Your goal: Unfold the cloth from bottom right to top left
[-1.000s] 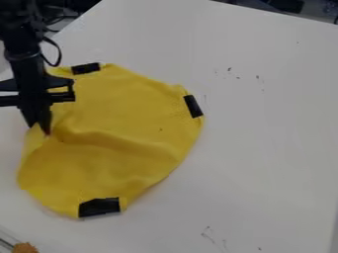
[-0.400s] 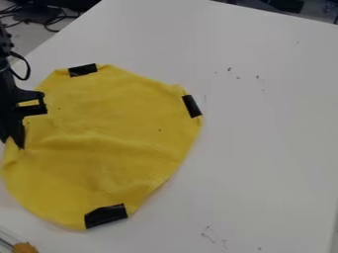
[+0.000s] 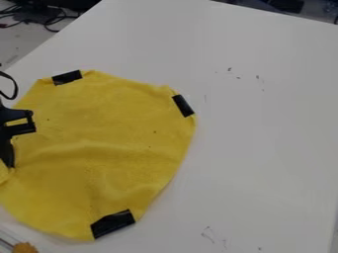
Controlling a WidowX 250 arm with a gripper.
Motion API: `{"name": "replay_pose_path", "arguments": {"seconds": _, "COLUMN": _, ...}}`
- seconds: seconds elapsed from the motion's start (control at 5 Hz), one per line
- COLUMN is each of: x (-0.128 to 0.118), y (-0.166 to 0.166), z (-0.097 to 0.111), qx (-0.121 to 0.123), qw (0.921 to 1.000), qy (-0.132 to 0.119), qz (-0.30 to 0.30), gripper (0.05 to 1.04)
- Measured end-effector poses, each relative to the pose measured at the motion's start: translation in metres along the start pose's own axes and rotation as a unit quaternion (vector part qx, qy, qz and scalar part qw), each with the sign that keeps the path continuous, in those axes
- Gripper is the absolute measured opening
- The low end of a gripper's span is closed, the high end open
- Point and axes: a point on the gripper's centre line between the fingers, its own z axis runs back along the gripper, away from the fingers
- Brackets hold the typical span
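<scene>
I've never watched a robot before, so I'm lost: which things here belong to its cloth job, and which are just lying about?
Part of the job:
yellow cloth, spread on the table
black patches on its edge
tool, at the left, gripping the cloth

Just lying about:
dark cables, upper left
orange-brown lump, bottom left corner
</scene>
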Motion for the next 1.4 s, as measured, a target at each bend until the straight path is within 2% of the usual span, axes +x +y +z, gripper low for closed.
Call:
{"name": "replay_pose_path", "arguments": {"seconds": 0.2, "x": 0.001, "y": 0.001, "z": -0.005, "qx": -0.012, "qw": 0.9998, "qy": -0.016, "qz": 0.000, "gripper": 0.233}}
{"name": "replay_pose_path", "arguments": {"seconds": 0.4, "x": 0.002, "y": 0.001, "z": -0.006, "qx": -0.012, "qw": 0.9997, "qy": -0.019, "qz": -0.006, "gripper": 0.491}}
{"name": "replay_pose_path", "arguments": {"seconds": 0.6, "x": 0.000, "y": 0.006, "z": -0.002, "qx": 0.002, "qw": 0.9998, "qy": -0.020, "qz": -0.008, "gripper": 0.793}}
{"name": "replay_pose_path", "arguments": {"seconds": 0.8, "x": -0.004, "y": 0.009, "z": 0.010, "qx": 0.042, "qw": 0.9987, "qy": -0.014, "qz": -0.027, "gripper": 0.999}}
{"name": "replay_pose_path", "arguments": {"seconds": 1.0, "x": 0.001, "y": 0.007, "z": 0.033, "qx": 0.093, "qw": 0.9935, "qy": -0.029, "qz": -0.058, "gripper": 1.003}}
{"name": "replay_pose_path", "arguments": {"seconds": 1.2, "x": 0.013, "y": -0.008, "z": 0.054, "qx": 0.101, "qw": 0.9865, "qy": -0.072, "qz": -0.107, "gripper": 1.000}}
{"name": "replay_pose_path", "arguments": {"seconds": 1.4, "x": 0.027, "y": -0.048, "z": 0.056, "qx": 0.049, "qw": 0.9753, "qy": -0.140, "qz": -0.163, "gripper": 1.000}}
